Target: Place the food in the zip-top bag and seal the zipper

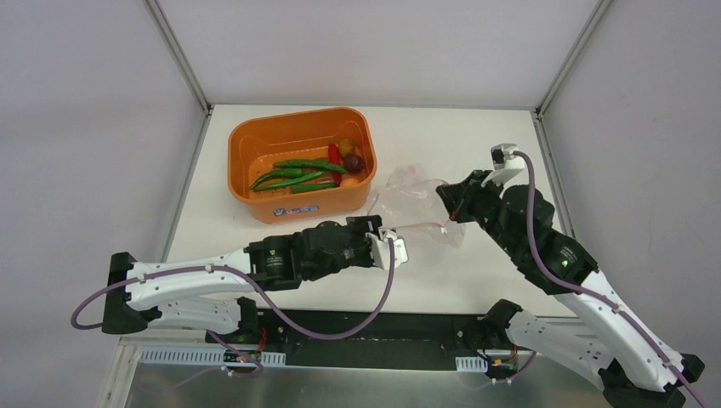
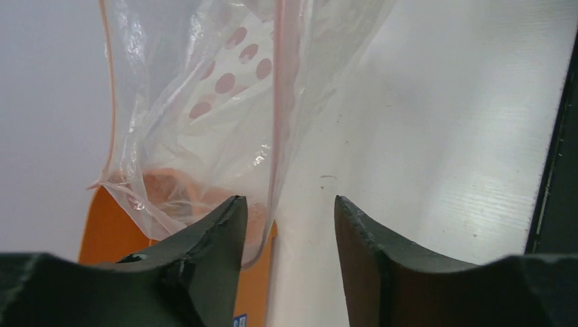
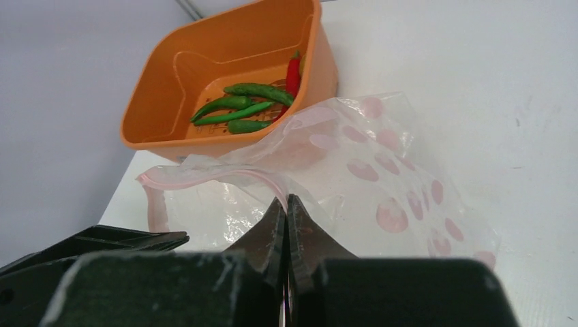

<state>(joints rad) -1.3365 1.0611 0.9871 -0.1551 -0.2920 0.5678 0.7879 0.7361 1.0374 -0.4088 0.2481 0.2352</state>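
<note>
While my right gripper pinches the zip-top bag beside the orange tub holding the food, my left gripper gapes at the zipper, likely next to clamp it and spread the mouth.

White table, pale grey walls, metal corner posts

You have an orange plastic tub in the upper centre of the overhead frame. It stands upright on the far left part of a white surface. A small printed label sits on the tub's near wall. Plain grey walls enclose the surface on three sides, with a metal post slanting up from each far corner. A black strip runs along the lower edge.
</note>
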